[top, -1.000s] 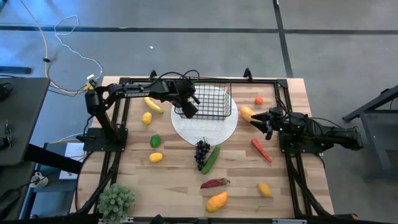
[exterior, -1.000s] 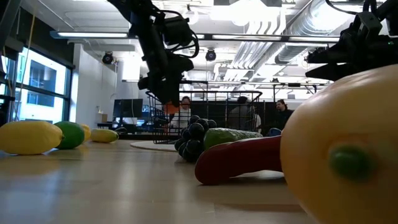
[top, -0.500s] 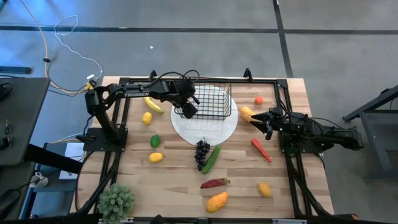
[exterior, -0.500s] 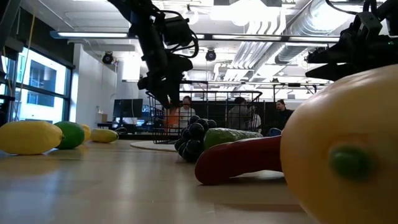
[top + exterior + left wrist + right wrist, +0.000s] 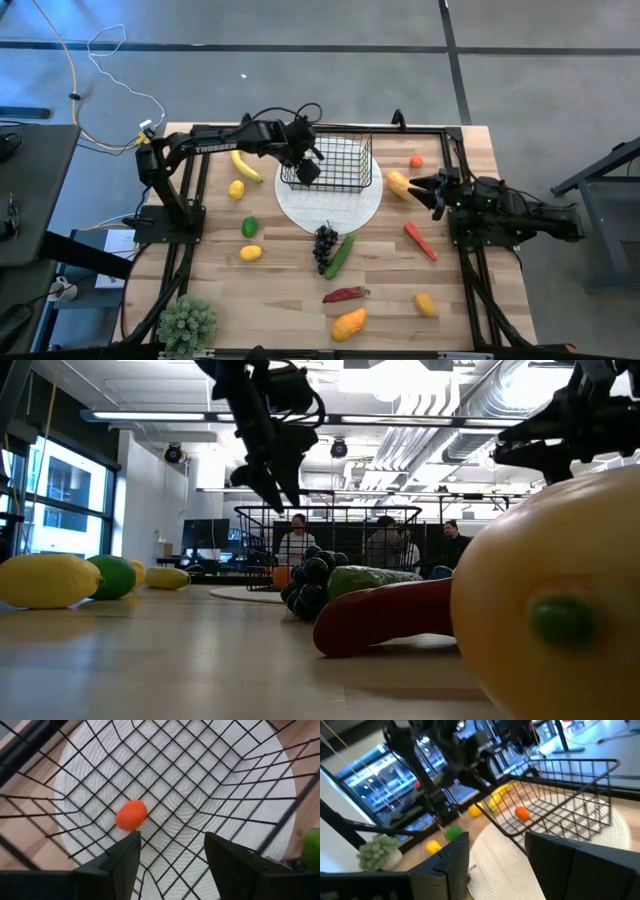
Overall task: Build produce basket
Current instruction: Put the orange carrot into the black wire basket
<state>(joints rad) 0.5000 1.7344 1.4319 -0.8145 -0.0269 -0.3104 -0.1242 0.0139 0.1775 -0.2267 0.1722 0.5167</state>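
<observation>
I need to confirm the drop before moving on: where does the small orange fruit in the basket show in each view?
High view: not visible; the left hand hangs over that end of the basket.
Low view: small orange fruit sits low at the basket's left end.
Left wrist view: on the basket floor, just past the fingers.
Right wrist view: on the basket floor.
Shared landmark: the white plate under the basket.

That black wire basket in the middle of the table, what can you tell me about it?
The basket is a small rectangular one of thin black wire mesh, see-through on every side and open at the top. It stands upright on a round white plate on the wooden table. One small orange-red fruit lies on its mesh floor. The left gripper hangs over its left end with fingers apart, holding nothing.
</observation>
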